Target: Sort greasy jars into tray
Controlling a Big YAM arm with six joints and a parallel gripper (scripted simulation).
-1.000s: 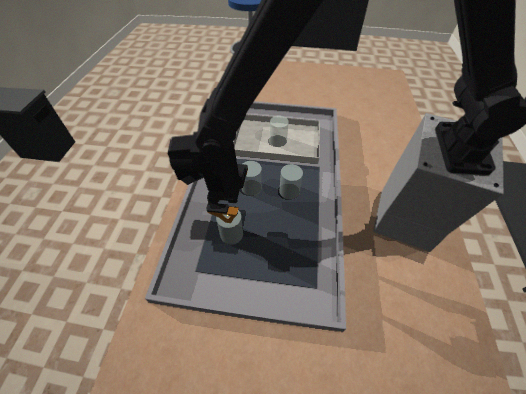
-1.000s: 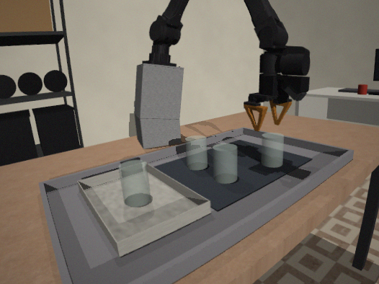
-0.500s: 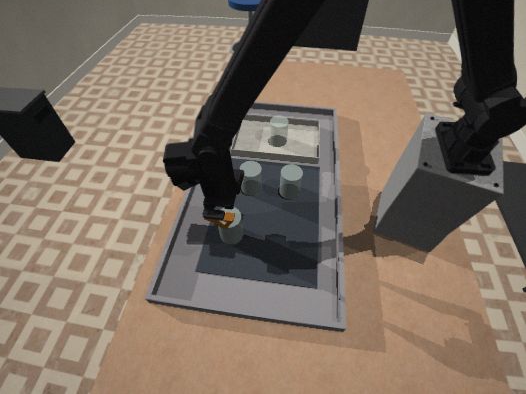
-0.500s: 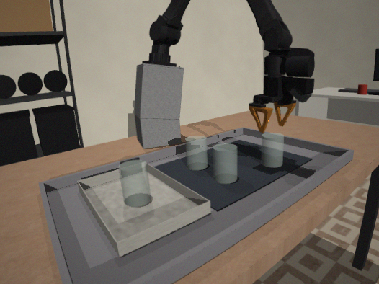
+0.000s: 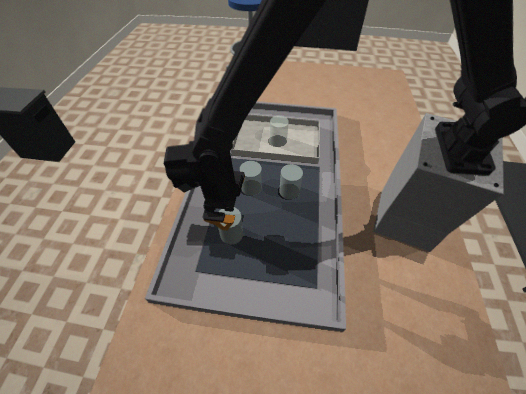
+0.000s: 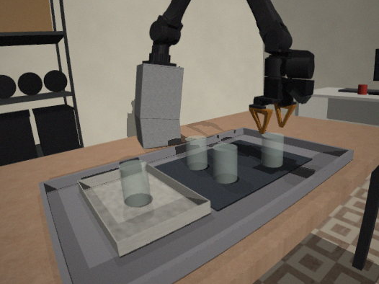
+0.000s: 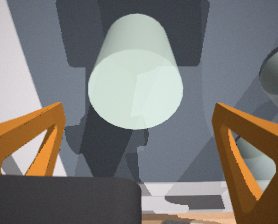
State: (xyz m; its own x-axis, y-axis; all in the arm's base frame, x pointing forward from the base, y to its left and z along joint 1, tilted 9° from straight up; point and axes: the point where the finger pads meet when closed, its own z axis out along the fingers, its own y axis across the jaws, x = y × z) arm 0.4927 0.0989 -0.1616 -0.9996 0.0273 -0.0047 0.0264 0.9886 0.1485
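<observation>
With its pincer (image 5: 223, 222) (image 6: 272, 129) (image 7: 138, 111) spread fully and holding nothing above one of the glass jars (image 5: 231, 227) (image 6: 272, 150) (image 7: 136, 89) on the drying mat (image 5: 280, 222) (image 6: 248, 182) (image 7: 200, 150), the arm should centre its fingertips around the glass, descend vertically, then squeeze gently to judge its slip.

You look down at a slant on the mat (image 5: 280, 222) (image 6: 230, 174) (image 7: 200, 165) and tray (image 5: 245, 147) (image 6: 166, 233) from above; the exterior view faces both obliquely, tray nearest. Your wrist view looks closely down between the fingers; all three share the mat.
</observation>
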